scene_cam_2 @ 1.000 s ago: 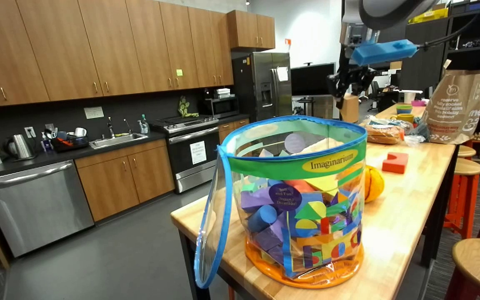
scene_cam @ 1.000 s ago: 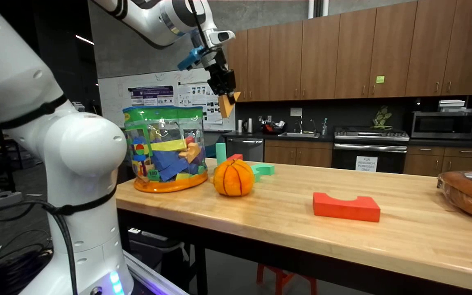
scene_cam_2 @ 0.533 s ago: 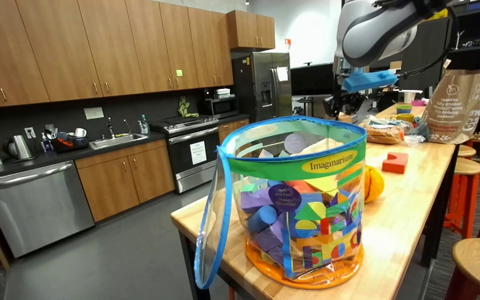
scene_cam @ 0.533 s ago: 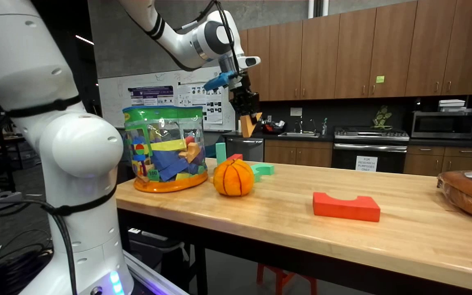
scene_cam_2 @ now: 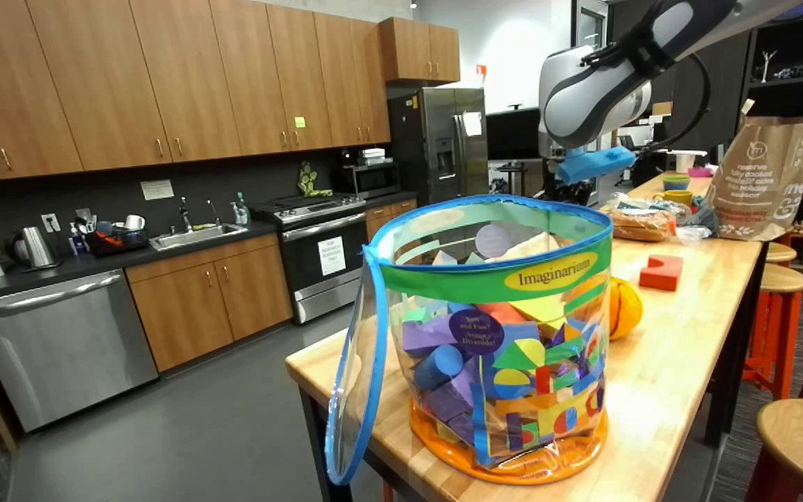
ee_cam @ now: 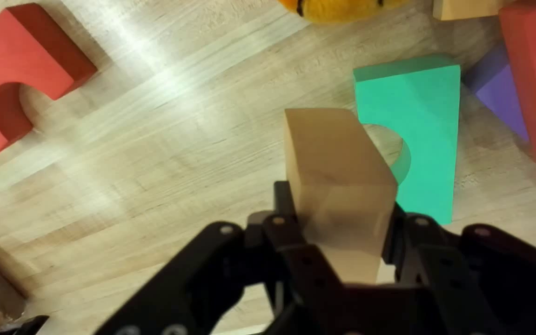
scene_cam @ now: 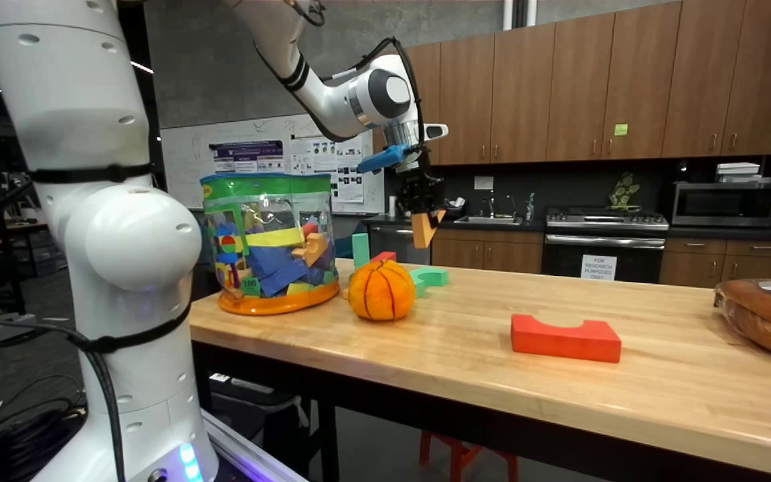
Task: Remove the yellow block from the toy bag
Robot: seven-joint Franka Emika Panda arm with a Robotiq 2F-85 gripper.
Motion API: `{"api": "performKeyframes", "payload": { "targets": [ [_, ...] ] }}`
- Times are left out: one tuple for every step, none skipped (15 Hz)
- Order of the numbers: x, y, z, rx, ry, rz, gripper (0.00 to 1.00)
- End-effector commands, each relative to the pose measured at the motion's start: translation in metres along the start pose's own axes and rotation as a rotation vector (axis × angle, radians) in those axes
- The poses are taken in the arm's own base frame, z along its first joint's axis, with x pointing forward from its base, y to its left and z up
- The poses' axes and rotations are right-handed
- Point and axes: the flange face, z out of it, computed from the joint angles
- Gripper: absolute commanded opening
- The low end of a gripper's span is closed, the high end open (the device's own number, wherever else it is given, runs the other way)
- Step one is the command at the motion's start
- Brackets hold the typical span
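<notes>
Standing open: clear toy bag, green-banded, orange-based.

held block partly hidden, arm cropped

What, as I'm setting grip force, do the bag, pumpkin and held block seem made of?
Bag: likely clear, glossy plastic; its walls are see-through, with glints. Pumpkin: probably plush fabric; its surface looks fuzzy. Held block: perhaps foam, smooth and matte without sharp glints; wood isn't ruled out.
</notes>
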Motion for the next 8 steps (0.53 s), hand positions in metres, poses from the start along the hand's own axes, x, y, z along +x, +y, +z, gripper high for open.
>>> {"api": "performKeyframes", "payload": {
  "targets": [
    [0.014, -0.005, 0.021, -0.012, -0.068, -0.067, 0.17],
    [0.013, -0.008, 0.028, -0.011, -0.095, -0.085, 0.17],
    [0.013, -0.009, 0.032, -0.014, -0.115, -0.1, 0.17],
    [0.012, -0.012, 0.037, -0.018, -0.135, -0.113, 0.17],
    [0.011, -0.014, 0.041, -0.021, -0.152, -0.128, 0.17],
    [0.01, -0.016, 0.044, -0.024, -0.168, -0.137, 0.17],
    [0.009, -0.019, 0.047, -0.026, -0.184, -0.148, 0.17],
    [0.01, -0.018, 0.047, -0.027, -0.195, -0.153, 0.17]
  ]
}}
